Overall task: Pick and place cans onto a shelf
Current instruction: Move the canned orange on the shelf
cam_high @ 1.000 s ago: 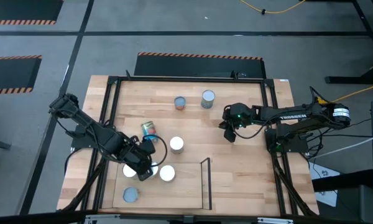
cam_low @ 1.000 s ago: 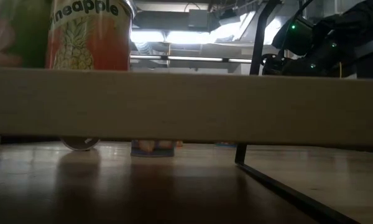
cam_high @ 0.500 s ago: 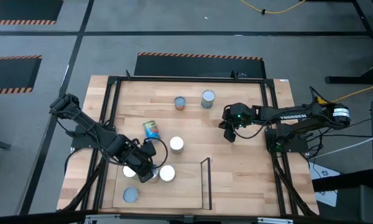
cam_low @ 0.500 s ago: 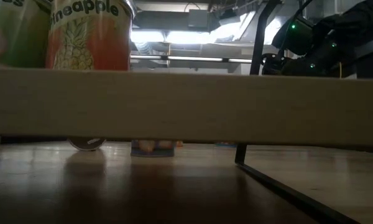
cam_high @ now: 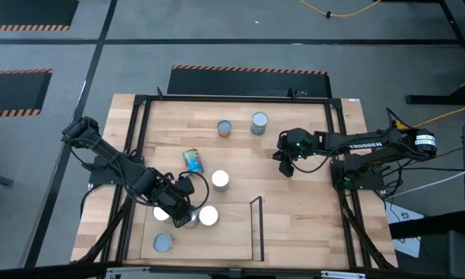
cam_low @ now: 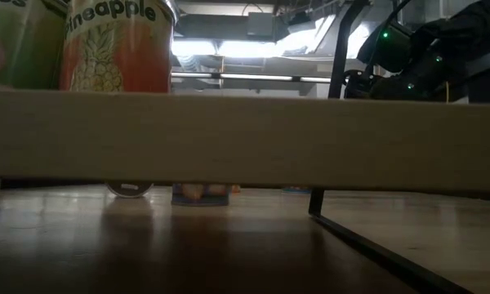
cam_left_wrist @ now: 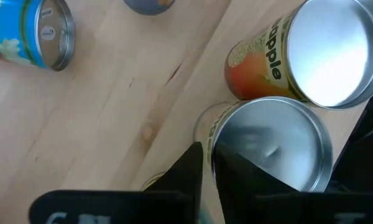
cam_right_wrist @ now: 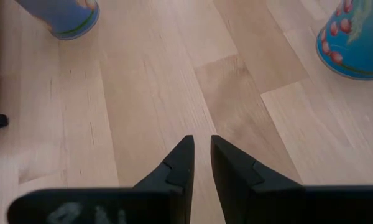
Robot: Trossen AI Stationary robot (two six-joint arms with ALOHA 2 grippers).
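The shelf [cam_high: 232, 232] lies at the table's near left, a light board with black rails. On it stand a grey-topped can [cam_high: 163, 242], a white-topped can [cam_high: 162, 211], the pineapple can [cam_high: 208, 216] and, beside it, a green-labelled can [cam_low: 16, 41]. My left gripper [cam_high: 184, 215] is over the green-labelled can, shut on its rim. A blue can [cam_high: 191, 161] lies on its side on the table beyond the shelf. My right gripper [cam_high: 287, 169] hangs over bare wood at the right, its fingers [cam_right_wrist: 186, 163] almost together and holding nothing. My left gripper [cam_left_wrist: 206, 163] has the green-labelled can's top rim [cam_left_wrist: 204, 132] in the thin gap between its fingers. One finger is outside the wall, the other over the silver lid [cam_left_wrist: 267, 143]. The fingers slant down from above. The can stands upright on the shelf board, against the pineapple can [cam_left_wrist: 267, 62].
Two more cans [cam_high: 225, 128] [cam_high: 259, 122] stand toward the far edge, and a white-topped can [cam_high: 220, 180] stands just beyond the shelf. The shelf's right rail [cam_high: 258, 229] rises at its right end. The board's right half is bare wood.
My left gripper has sunk a little with the green-labelled can, which now rests still on the shelf beside the pineapple can. The blue can lying on the table has rolled a short way toward the table's right edge.
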